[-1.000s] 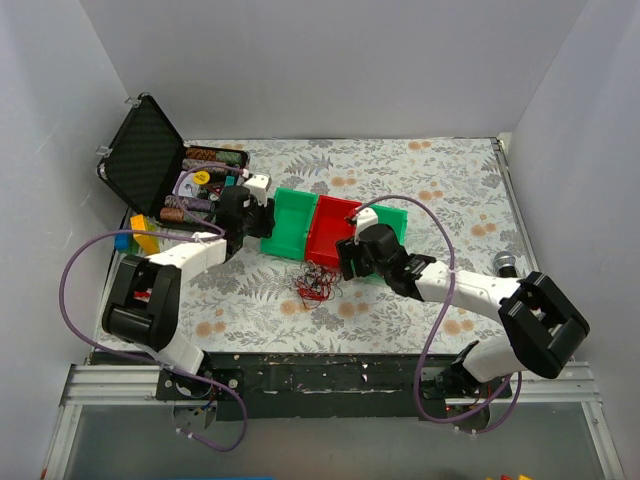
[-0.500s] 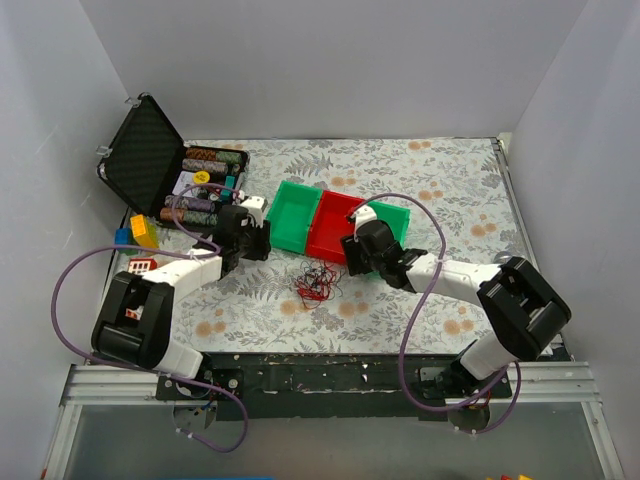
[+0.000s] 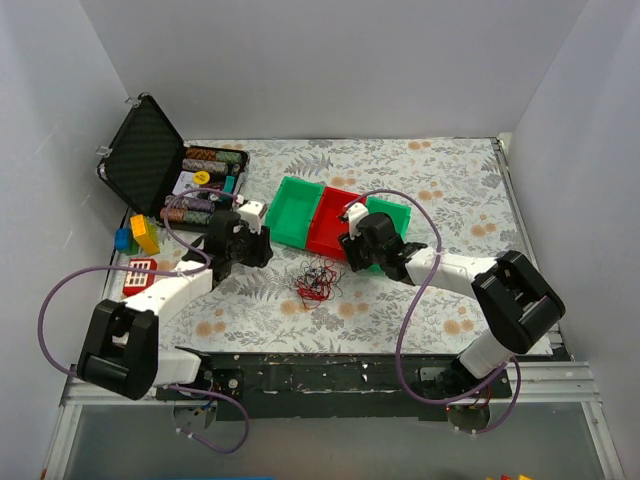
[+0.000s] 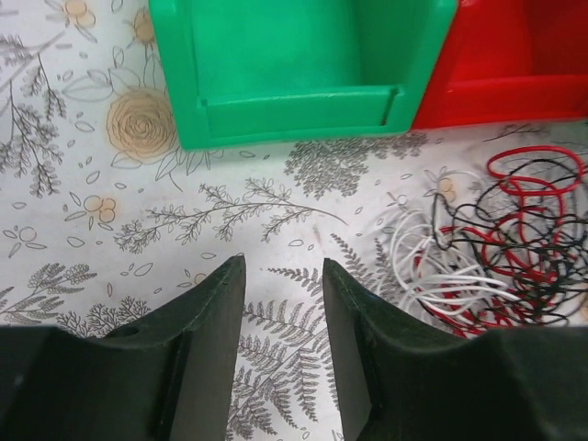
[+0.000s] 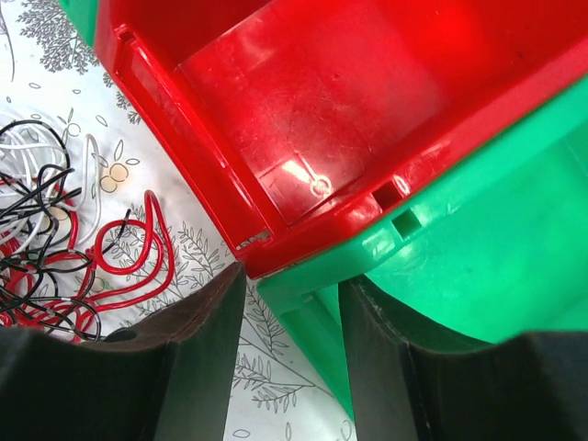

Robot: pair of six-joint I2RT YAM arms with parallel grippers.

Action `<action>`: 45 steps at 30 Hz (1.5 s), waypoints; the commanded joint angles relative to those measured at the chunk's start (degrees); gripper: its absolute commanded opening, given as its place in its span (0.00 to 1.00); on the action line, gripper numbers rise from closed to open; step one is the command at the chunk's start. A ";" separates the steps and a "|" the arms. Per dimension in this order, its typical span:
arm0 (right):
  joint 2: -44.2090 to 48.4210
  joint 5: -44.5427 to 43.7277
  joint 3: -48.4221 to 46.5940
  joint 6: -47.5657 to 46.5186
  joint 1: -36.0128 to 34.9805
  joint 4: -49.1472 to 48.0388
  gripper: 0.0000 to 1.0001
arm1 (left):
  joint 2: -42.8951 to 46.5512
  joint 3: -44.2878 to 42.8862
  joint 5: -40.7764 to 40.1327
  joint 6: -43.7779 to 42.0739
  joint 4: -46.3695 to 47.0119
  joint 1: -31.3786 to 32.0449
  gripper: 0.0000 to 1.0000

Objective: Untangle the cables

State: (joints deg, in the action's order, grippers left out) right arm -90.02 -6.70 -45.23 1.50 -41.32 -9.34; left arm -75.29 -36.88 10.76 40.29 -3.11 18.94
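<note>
The cables (image 3: 315,280) are a small tangle of thin red, black and white wires on the floral tablecloth, just in front of the bins. My left gripper (image 3: 263,250) is open and empty, low over the cloth to the left of the tangle. In the left wrist view the cables (image 4: 496,243) lie to the right of the left gripper (image 4: 282,266). My right gripper (image 3: 350,252) is open, to the right of the tangle at the bins' near edge. In the right wrist view the cables (image 5: 64,248) lie to the left, and a green bin corner shows between the jaws of the right gripper (image 5: 289,280).
A green bin (image 3: 298,213), a red bin (image 3: 330,222) and a second green bin (image 3: 392,218) stand side by side behind the tangle. An open black case (image 3: 150,150) with small items is at the far left. Yellow and blue blocks (image 3: 138,236) and a red-and-white object (image 3: 136,272) lie beside it.
My left gripper has drawn back from the green bin towards the near side. My right gripper has shifted slightly towards the bins. The tangle has not moved.
</note>
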 commanded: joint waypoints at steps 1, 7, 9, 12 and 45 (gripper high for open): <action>0.10 4.94 -2.93 -5.02 0.89 0.12 0.58 | 5.41 -3.89 2.69 -2.06 -3.03 0.31 0.40; -0.50 -8.14 -10.82 7.97 1.59 8.45 0.82 | 5.59 -7.15 1.98 -1.80 -3.83 0.31 0.40; -1.56 -10.43 -13.11 12.11 1.59 9.26 0.83 | 5.15 -7.41 1.72 -1.54 -3.48 0.31 0.40; -3.58 -12.72 -16.19 15.11 1.59 10.49 0.84 | 5.06 -7.24 1.28 -1.62 -3.13 0.31 0.40; -3.60 -26.00 -22.89 19.69 0.89 20.96 0.70 | 9.10 -6.71 0.75 -5.22 -2.25 0.31 0.43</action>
State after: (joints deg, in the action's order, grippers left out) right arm -100.27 -32.77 -70.72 21.41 -40.51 14.11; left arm -68.55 -43.13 11.99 36.36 -5.96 18.98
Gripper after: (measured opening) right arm 0.700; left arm 0.435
